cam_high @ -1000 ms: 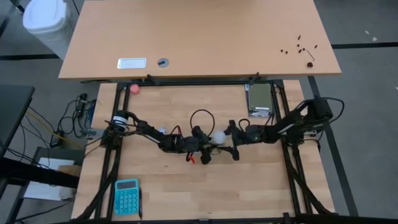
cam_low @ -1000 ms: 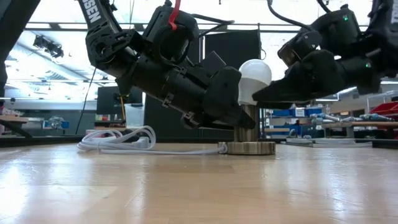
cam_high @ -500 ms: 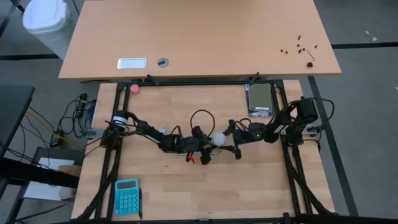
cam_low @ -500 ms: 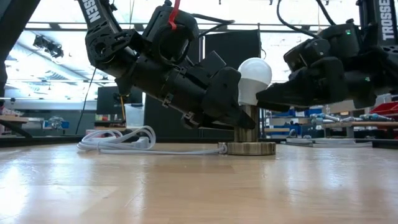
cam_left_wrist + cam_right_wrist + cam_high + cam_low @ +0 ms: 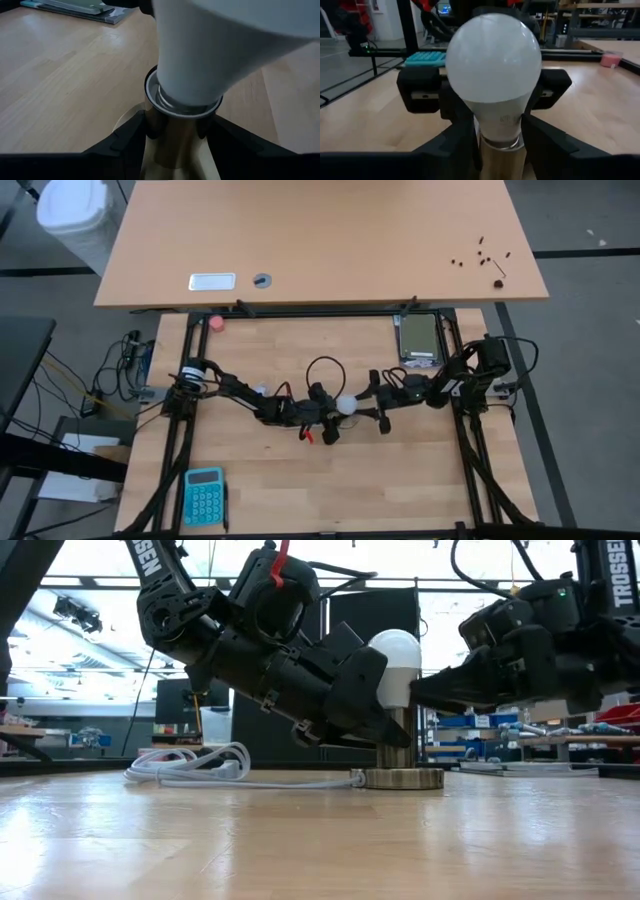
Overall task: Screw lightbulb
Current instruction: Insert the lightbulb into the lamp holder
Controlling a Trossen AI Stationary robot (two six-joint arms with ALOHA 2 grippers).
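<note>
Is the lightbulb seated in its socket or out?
In: the lightbulb stands upright, its base inside the metal socket, threads partly showing.

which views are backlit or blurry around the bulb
Low view: bright windows behind turn both arms into dark silhouettes; the lightbulb stays readable. Left wrist view: the bulb is so close it blurs into a soft white mass. Right wrist view: bulb sharp, room behind soft.

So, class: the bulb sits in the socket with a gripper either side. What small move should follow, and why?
Probably the right gripper twists the lightbulb: its fingers flank the neck, and the left gripper braces the socket.
</note>
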